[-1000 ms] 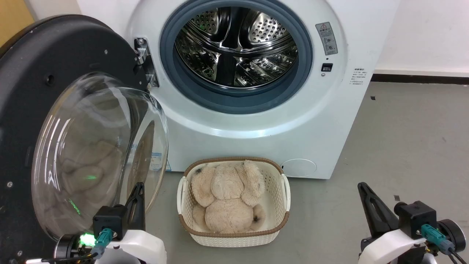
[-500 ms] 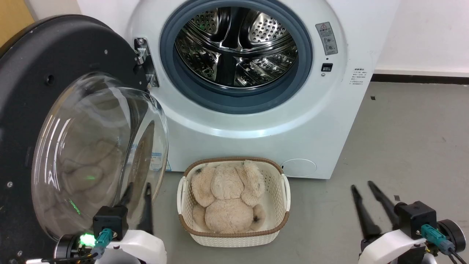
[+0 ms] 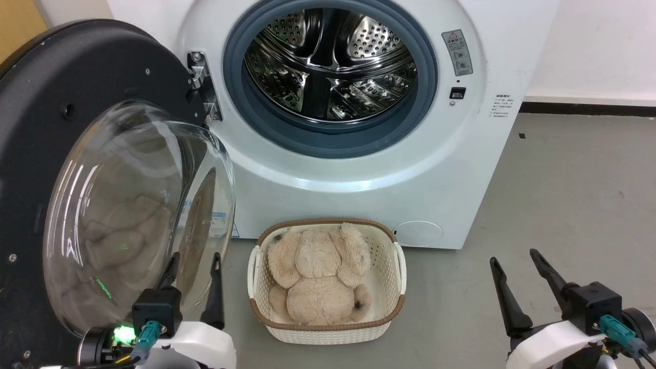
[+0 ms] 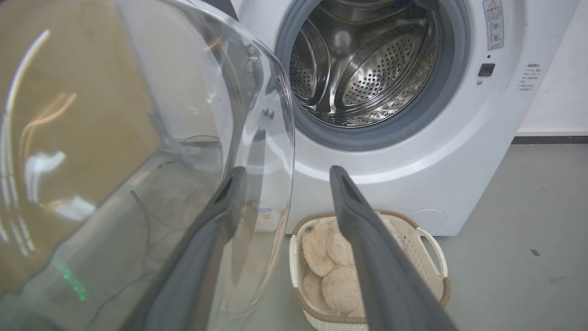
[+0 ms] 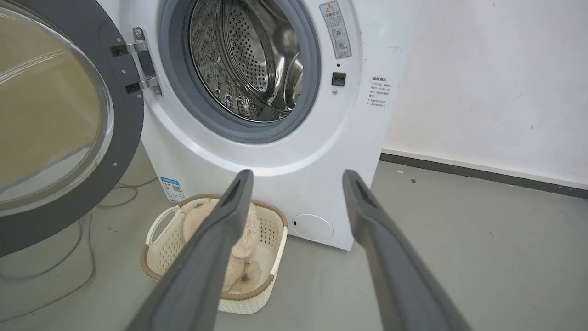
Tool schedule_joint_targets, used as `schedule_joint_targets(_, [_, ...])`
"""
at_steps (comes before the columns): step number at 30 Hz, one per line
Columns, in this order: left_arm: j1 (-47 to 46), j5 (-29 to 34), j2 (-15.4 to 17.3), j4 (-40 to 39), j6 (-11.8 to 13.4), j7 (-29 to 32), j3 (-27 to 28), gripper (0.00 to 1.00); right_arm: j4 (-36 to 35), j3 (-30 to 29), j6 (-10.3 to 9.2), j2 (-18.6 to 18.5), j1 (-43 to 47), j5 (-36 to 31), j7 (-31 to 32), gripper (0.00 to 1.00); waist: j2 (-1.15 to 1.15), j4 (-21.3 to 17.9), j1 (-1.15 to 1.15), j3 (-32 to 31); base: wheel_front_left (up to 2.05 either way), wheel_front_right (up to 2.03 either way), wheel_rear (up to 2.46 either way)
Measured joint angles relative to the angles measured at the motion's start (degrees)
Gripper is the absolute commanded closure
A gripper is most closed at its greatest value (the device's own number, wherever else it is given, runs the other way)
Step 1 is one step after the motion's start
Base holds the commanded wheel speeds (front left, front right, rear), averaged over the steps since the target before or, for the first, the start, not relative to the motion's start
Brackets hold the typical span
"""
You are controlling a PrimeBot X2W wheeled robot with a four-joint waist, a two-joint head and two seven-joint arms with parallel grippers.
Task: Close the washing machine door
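the washing machine door (image 3: pixel 51 128) stands swung wide open, just ahead and left of the left end effector (image 3: pixel 196 259). its fingers are spread apart and hold nothing. one finger lies by the glass window (image 3: pixel 128 205), contact unclear. the right end effector (image 3: pixel 513 256) is likewise spread and empty above the grey floor (image 3: pixel 564 195). ahead between them are the washing machine (image 3: pixel 359 179) and a basket (image 3: pixel 328 333) with a plush toy (image 3: pixel 318 277).

Left claw (image 3: pixel 196 256) fingers, shut together 1.4 s ago, now spread apart, right claw (image 3: pixel 513 255) fingers likewise shut then, half parted at 0.5 s, now wide apart
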Motion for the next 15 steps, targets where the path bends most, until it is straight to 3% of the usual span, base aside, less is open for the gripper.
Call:
schedule_joint_targets(1, [-0.01, 0.00, 0.02, -0.08, 0.10, -0.22, -0.07, 1.00, 0.00, -0.05, 0.00, 0.00, 0.00, 0.04, -0.20, 0.00, 0.00, 0.06, 0.00, 0.01, 0.00, 0.00, 0.00])
schedule_joint_targets(15, [-3.63, -1.15, 0.38, -4.86, 0.02, -1.90, 0.26, 1.00, -0.03, -1.36, 0.00, 0.00, 0.04, 1.83, -1.91, 0.00, 0.00, 2.20, 0.00, 0.34, 0.00, 0.00, 0.00])
